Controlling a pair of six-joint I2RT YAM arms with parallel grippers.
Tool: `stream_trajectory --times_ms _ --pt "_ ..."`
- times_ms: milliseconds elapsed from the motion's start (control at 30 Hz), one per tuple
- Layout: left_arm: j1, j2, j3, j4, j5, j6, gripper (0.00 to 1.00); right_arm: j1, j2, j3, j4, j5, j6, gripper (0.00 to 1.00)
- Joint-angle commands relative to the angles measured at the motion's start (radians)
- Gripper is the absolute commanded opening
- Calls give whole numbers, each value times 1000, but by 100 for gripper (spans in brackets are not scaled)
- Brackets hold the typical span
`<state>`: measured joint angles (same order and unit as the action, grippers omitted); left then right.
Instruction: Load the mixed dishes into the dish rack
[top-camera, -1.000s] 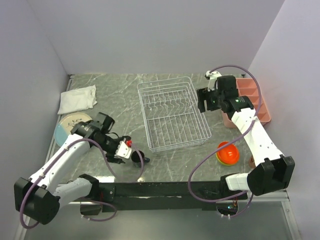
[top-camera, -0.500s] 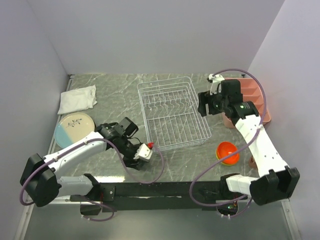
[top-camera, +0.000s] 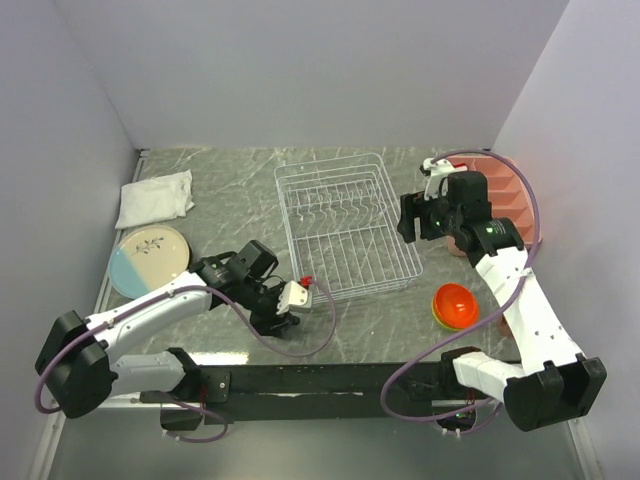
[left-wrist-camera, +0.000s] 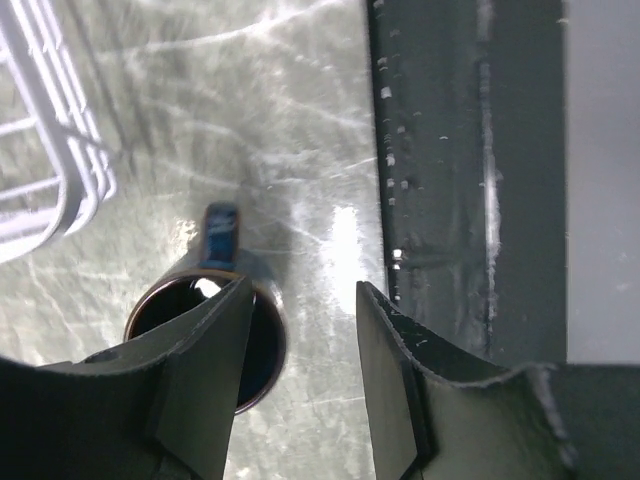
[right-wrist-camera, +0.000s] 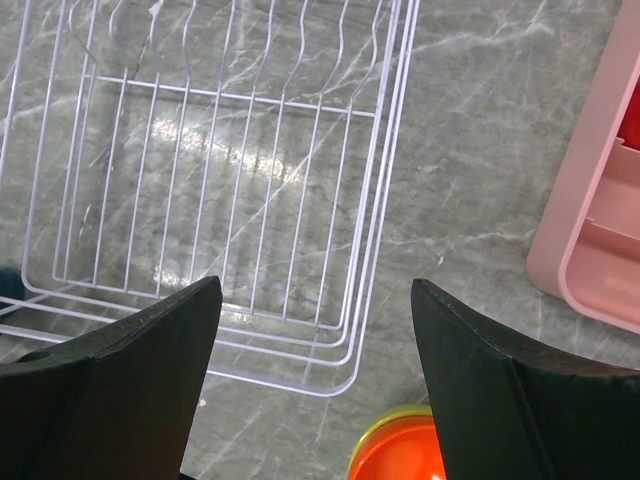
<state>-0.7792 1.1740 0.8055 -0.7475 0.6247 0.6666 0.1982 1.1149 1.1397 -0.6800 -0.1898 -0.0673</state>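
Left pincer (top-camera: 290, 298) sat low over the grey marbled table (top-camera: 230, 195), jaws part-way spread, no pinch seen.

Well to its left, a cream-and-light-blue plate (top-camera: 148, 258) lay flat on the table. A white folded cloth (top-camera: 155, 197) lay beyond the plate, toward the back wall. Both were well apart from the pincer.

Directly under the left pincer, the dark blue mug (left-wrist-camera: 175, 300) stood upright on the table. In the wrist view, one finger (left-wrist-camera: 195, 390) lay across the mug's mouth. The other finger (left-wrist-camera: 400, 390) stood clear of the mug's wall, with bare table showing in the gap. Could not tell whether the first finger reached inside the mug or only sat above it. The mug's handle pointed out past the fingertips.

Just right of this pincer and a little farther back came the near-left corner of the dish rack (top-camera: 340, 220), a white wire basket. The rack was beside the pincer, apart from the mug.

Right pincer (top-camera: 408, 215) hung above the rack's right rim, jaws spread wide. Its wrist view showed rack wire, table and the orange bowl's edge between the fingers, with the rack's near-right corner below.

On the near side of the right pincer and slightly to its right, the orange bowl (top-camera: 455, 303) sat nested in the yellow-green bowl (top-camera: 439, 318) on the table, well apart from the fingers.

To the right of the right pincer, a pink compartment tray (top-camera: 505, 195) stood by the side wall, near it but not touching.
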Motion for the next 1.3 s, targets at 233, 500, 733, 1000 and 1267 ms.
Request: stream_trajectory --times_ms 233,500,733,1000,1267 --pt "-6 24 -55 143 -103 -130 51 -6 -24 -12 27 -7 12 84" --pt "-11 42 -69 155 -142 -185 31 -6 -26 -18 28 -10 14 83" --pt "-12 32 9 14 -137 -108 1 -6 -9 12 11 -32 0 82" --pt "259 22 296 -177 -73 83 1 -8 167 259 -21 -321 66 85" --pt "529 194 543 173 246 -117 1 -42 424 382 351 -744 504 86"
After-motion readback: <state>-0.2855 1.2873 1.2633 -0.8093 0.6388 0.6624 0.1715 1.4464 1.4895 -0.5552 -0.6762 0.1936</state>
